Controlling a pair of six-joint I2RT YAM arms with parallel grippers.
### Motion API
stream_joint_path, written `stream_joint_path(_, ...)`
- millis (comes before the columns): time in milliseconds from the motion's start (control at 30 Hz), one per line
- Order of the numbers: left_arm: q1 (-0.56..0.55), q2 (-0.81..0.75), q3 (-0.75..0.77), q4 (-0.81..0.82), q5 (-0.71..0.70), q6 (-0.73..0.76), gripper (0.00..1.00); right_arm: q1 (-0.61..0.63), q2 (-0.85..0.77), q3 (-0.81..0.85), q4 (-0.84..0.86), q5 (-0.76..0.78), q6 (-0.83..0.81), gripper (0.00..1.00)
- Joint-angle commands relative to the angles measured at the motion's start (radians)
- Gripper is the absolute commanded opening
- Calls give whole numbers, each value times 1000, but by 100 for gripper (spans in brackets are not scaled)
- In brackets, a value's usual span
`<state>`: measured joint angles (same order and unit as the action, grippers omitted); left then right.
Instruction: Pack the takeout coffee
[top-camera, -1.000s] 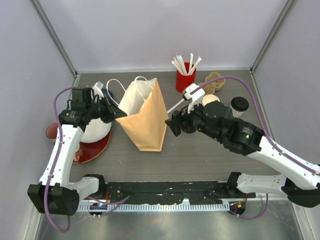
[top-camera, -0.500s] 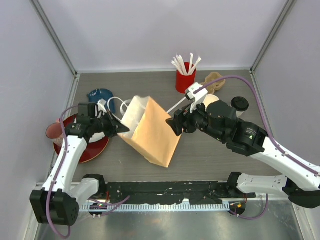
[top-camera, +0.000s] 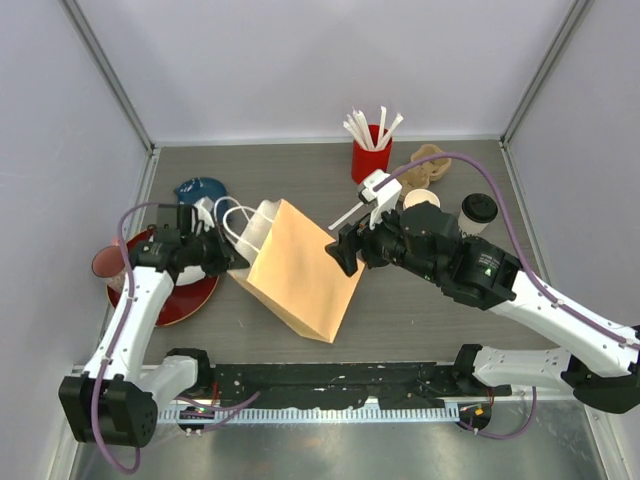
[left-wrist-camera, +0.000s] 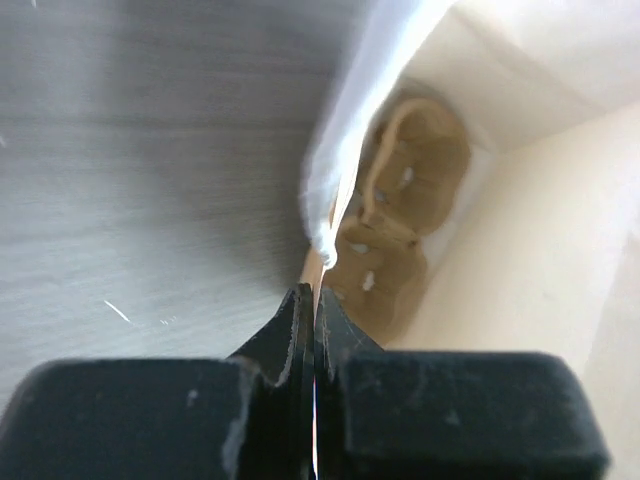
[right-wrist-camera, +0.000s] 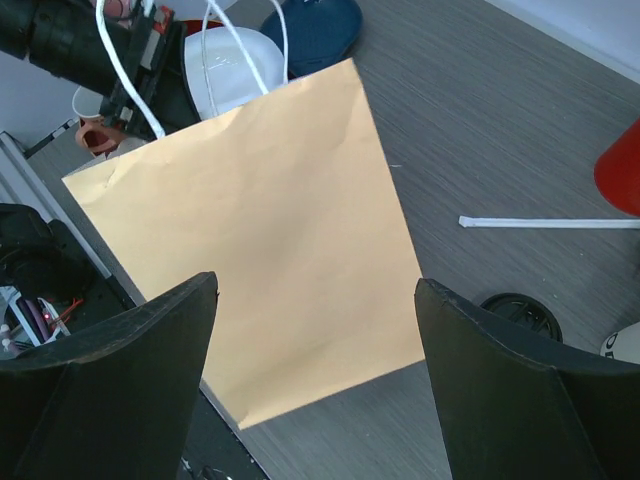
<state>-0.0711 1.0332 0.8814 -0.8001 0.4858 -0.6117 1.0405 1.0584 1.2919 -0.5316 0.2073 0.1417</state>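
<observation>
Left gripper (left-wrist-camera: 313, 305) was clamped on the white rim of the paper bag (top-camera: 300, 270); the right gripper (top-camera: 343, 253) hung wide open over the bag. One lidded coffee cup (top-camera: 479, 210) stood right of the bag on the grey wood-grain table (top-camera: 400, 310), with pale walls (top-camera: 300, 70) around it.

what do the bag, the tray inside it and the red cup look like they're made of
bag: matte tan kraft paper, white inside, with soft creases across its face. tray: likely moulded paper pulp, dull brown with rounded pressed cup wells. red cup: smooth, even red, probably plastic, though coated paper can't be ruled out.
</observation>
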Motion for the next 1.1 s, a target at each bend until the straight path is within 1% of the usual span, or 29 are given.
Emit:
stream_joint_path(0, -36, -24, 212, 4, -62, 229, 0, -2, 0, 9, 58, -17, 4, 85)
stream_joint_path(100, -110, -48, 298, -14, -105, 392, 0, -2, 2, 15, 74, -19, -5, 85)
stream_joint_path(133, -165, -59, 313, -20, -145, 430, 0, -2, 2, 17, 76, -17, -8, 85)
stream_joint_path(167, -195, -70, 326, -22, -165, 464, 0, -2, 0, 18, 79, -17, -11, 85)
stream_joint_path(200, -226, -96, 341, -24, -183, 545, 0, 0, -3, 21, 81, -13, -14, 85)
stream_joint_path(233, -255, -108, 344, -25, -202, 579, 0, -2, -3, 23, 82, -13, -16, 85)
stream_joint_path(267, -310, -120, 346, -27, -226, 607, 0, -2, -6, 24, 84, -13, -16, 85)
stream_joint_path(300, -337, -146, 346, -31, -237, 692, 0, 0, -14, 26, 84, -13, -19, 85)
stream_joint_path(333, -379, -154, 346, -36, -245, 732, 0, 0, -17, 24, 85, -13, -22, 85)
stream_joint_path(367, -398, -165, 344, -42, -257, 765, 0, 0, -24, 24, 87, -22, -25, 85)
stream_joint_path(400, -415, -180, 344, -54, -263, 832, 0, 0, -38, 18, 91, -31, -34, 84)
stream_joint_path(433, -447, -189, 341, -62, -266, 861, 0, 0, -49, 15, 94, -43, -39, 84)
stream_joint_path(500, -476, -208, 329, -76, -274, 915, 0, 0, -81, -3, 111, -75, -57, 84)
stream_joint_path(533, -510, -234, 321, -76, -277, 966, 0, 0, -93, -12, 117, -86, -65, 83)
stream_joint_path(600, -548, -260, 295, -85, -295, 1010, 0, 0, -116, -55, 150, -124, -80, 81)
stream_joint_path(633, -593, -280, 286, -88, -309, 1053, 0, 0, -138, -74, 163, -155, -120, 79)
stream_joint_path(667, -620, -289, 269, -93, -335, 1069, 0, 0, -153, -119, 195, -249, -138, 79)
stream_joint_path(700, -650, -294, 263, -93, -402, 1081, 0, 0, -167, -146, 214, -288, -172, 79)
stream_joint_path(733, -711, -301, 255, -93, -447, 1116, 0, 0, -196, -173, 241, -330, -209, 79)
stream_joint_path(767, -742, -305, 243, -82, -478, 1132, 0, 0, -210, -221, 290, -363, -227, 79)
stream_joint_path(800, -772, -306, 234, -62, -615, 1148, 0, 0, -221, -239, 317, -417, -243, 80)
stream_joint_path(833, -827, -309, 225, -35, -675, 1164, 0, 1, -236, -255, 338, -430, -264, 81)
stream_joint_path(867, -851, -317, 200, 37, -728, 1206, 0, 0, -238, -275, 364, -434, -274, 82)
stream_joint_path(933, -904, -329, 168, 114, -856, 1244, 0, 1, -226, -282, 366, -410, -298, 82)
stream_joint_path(967, -915, -347, 125, 184, -889, 1271, 0, 0, -200, -290, 354, -392, -310, 82)
stream_joint_path(1000, -926, -358, 98, 215, -915, 1282, 0, 0, -186, -295, 348, -376, -317, 82)
stream_joint_path(1033, -953, -372, 67, 246, -984, 1296, 0, 0, -170, -299, 344, -355, -321, 82)
stream_joint_path(1067, -973, -390, -3, 325, -1027, 1314, 0, 0, -146, -315, 344, -350, -324, 82)
